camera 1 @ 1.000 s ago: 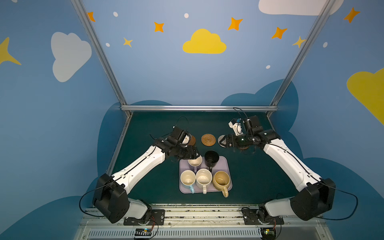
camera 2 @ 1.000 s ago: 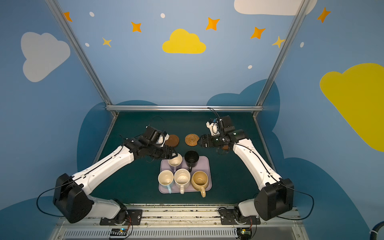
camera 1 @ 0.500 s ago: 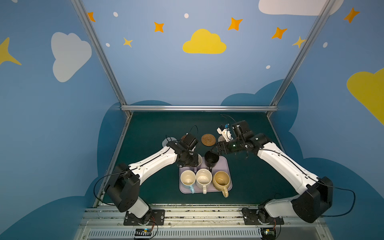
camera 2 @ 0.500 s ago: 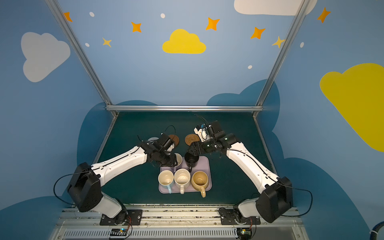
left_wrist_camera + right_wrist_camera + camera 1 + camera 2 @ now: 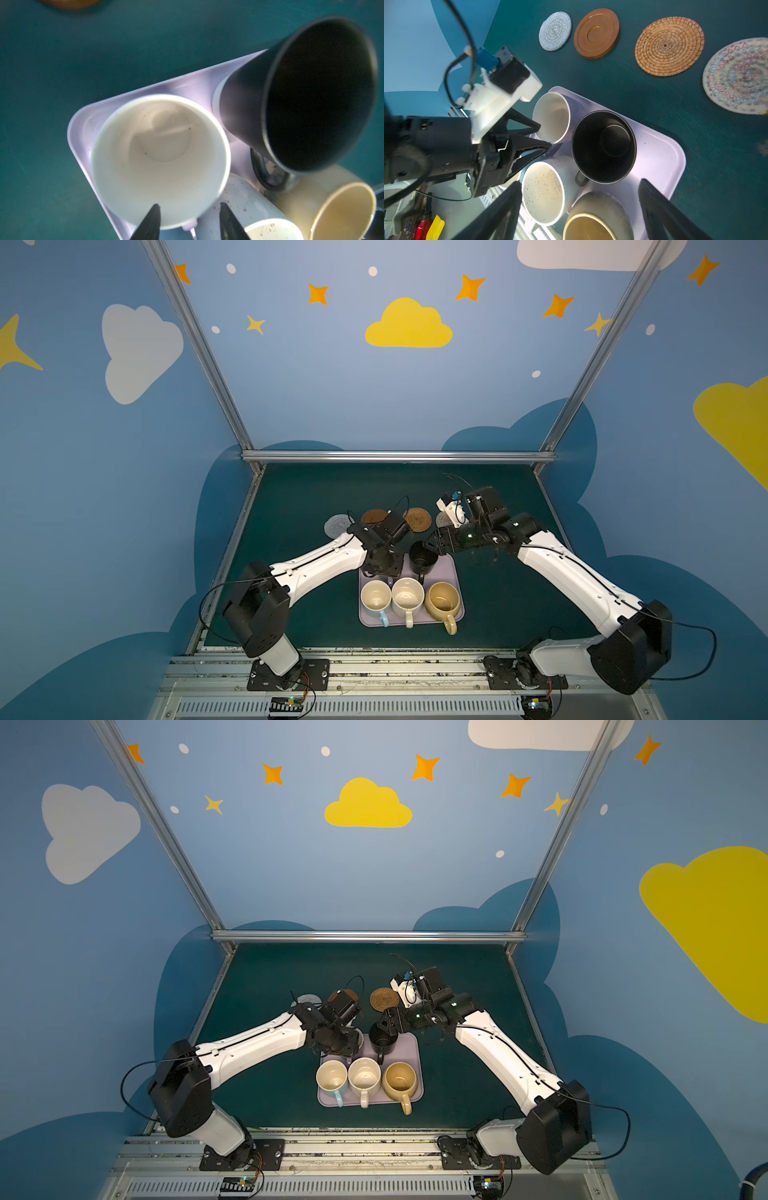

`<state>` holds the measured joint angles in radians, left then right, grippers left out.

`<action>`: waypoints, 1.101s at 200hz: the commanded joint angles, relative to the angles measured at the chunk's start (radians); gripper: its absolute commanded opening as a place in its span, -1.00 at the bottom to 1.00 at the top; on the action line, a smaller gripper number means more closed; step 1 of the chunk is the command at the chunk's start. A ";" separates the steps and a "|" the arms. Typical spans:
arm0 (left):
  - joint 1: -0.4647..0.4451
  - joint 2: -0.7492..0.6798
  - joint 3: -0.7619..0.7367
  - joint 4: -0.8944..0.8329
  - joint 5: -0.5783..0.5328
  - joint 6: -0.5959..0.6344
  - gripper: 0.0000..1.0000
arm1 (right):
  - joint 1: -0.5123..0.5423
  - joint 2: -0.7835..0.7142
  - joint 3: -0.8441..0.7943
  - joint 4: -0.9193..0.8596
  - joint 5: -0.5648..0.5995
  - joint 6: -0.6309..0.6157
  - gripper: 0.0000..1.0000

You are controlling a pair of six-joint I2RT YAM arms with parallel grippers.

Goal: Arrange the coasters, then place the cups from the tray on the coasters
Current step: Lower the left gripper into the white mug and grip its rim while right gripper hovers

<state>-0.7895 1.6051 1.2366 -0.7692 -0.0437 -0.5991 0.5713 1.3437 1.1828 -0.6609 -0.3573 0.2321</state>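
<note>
The pale lilac tray (image 5: 451, 572) holds all the cups. The lilac cup (image 5: 552, 116) and the black cup (image 5: 423, 559) stand at the back. The light blue (image 5: 375, 597), speckled cream (image 5: 408, 596) and mustard (image 5: 444, 600) cups are in front. My left gripper (image 5: 189, 205) is low over the lilac cup. Its jaws are half closed, one on each side of the handle, with gaps showing. My right gripper (image 5: 579, 181) hangs wide open above the black cup's far side and holds nothing. Behind the tray lie coasters in a row: grey woven (image 5: 555, 31), brown wooden (image 5: 596, 33), orange woven (image 5: 669, 45) and cream woven (image 5: 737, 74).
Both arms meet over the tray's back edge, wrists close together. The green table (image 5: 316, 497) is closed in by blue walls and an aluminium frame bar (image 5: 395, 456) at the back. The arm bases stand on a rail (image 5: 374, 668) along the front.
My left arm swung from the coaster row to the tray and came down over the lilac cup, jaws narrowing. My right gripper moved from the cream coaster to the black cup, still wide open.
</note>
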 commanded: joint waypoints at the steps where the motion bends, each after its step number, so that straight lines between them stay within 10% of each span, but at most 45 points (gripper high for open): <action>1: -0.005 -0.078 0.043 -0.048 -0.056 0.000 0.00 | 0.004 -0.021 -0.017 0.011 0.013 0.009 0.75; 220: -0.019 0.074 0.041 -0.092 -0.004 -0.009 -0.33 | 0.058 0.003 0.045 -0.029 -0.023 0.001 0.70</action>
<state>-0.8043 1.6455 1.2758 -0.8448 -0.0483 -0.6140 0.6205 1.3548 1.1992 -0.6697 -0.3912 0.2462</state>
